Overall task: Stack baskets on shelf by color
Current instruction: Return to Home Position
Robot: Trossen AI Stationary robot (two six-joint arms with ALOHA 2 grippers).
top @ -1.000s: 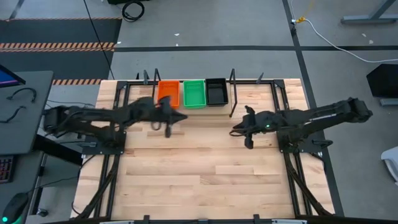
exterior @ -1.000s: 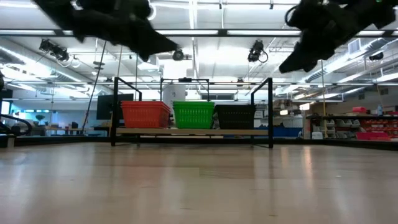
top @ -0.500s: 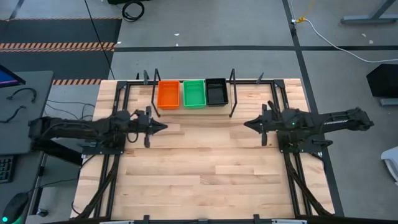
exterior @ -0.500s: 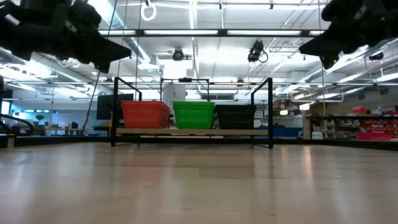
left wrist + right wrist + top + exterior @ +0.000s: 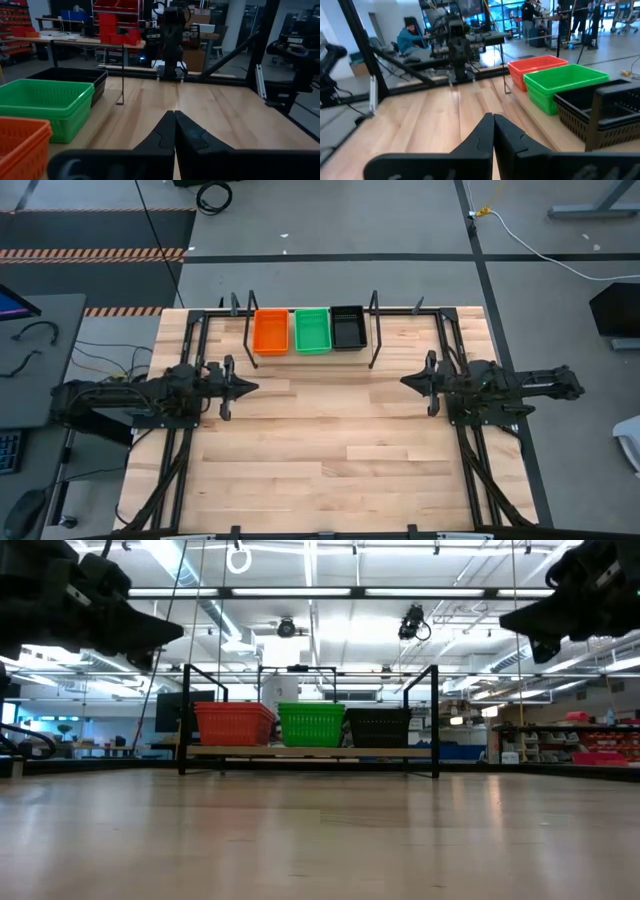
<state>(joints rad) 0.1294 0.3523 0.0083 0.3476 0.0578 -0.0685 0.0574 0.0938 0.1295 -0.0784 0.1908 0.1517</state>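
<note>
Three baskets sit side by side on the shelf point(image 5: 373, 330) at the table's far edge: orange basket point(image 5: 271, 330), green basket point(image 5: 312, 329), black basket point(image 5: 347, 326). In the low view they rest on the pale board: orange basket point(image 5: 234, 724), green basket point(image 5: 311, 724), black basket point(image 5: 379, 727). My left gripper point(image 5: 254, 386) is shut and hangs over the table's left side, pointing right. My right gripper point(image 5: 405, 381) is shut over the right side, pointing left. Both hold nothing. The wrist views show shut fingers: left gripper point(image 5: 174, 116), right gripper point(image 5: 493, 118).
The shelf's thin black uprights point(image 5: 435, 720) stand at each end of the board. Black frame rails point(image 5: 470, 470) run along the table's left and right sides. Bare wooden tabletop point(image 5: 330, 440) lies between the arms. A person point(image 5: 411, 35) sits in the room beyond the table.
Both arms have drawn back from the shelf toward their own sides: the left gripper moved left and nearer, away from the orange basket, the right gripper moved right. The baskets have stayed in place.
</note>
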